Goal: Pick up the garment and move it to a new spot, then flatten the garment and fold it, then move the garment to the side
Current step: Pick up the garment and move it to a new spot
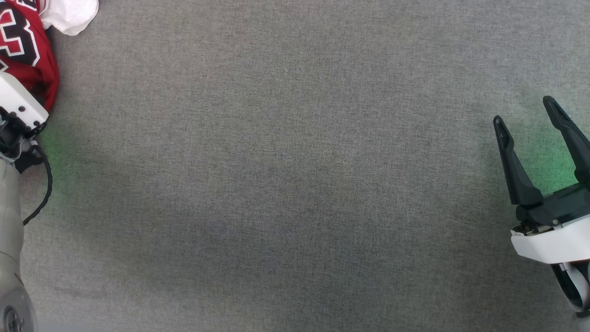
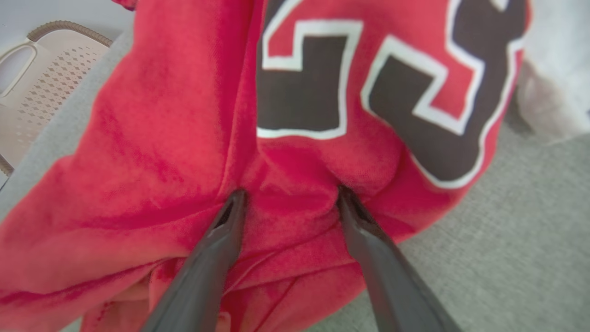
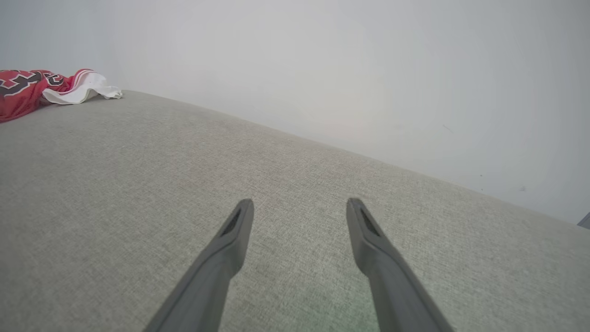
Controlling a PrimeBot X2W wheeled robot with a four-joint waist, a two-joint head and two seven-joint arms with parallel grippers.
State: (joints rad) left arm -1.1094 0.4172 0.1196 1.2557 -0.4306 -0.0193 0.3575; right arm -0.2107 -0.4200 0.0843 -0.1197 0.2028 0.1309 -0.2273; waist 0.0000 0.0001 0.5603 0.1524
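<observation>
A grey woven-fabric surface point(image 1: 295, 184) bears the crumpled red garment point(image 1: 44, 69) at its left edge.

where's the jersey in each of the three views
Head view: jersey in the top left corner, cut by the edge.
Left wrist view: jersey up close across most of the picture, left gripper spread open against the red cloth under the 23.
Right wrist view: jersey a small crumpled heap at the far upper left on the grey surface.
Shared landmark: the white sleeve next to the 23 print.
</observation>
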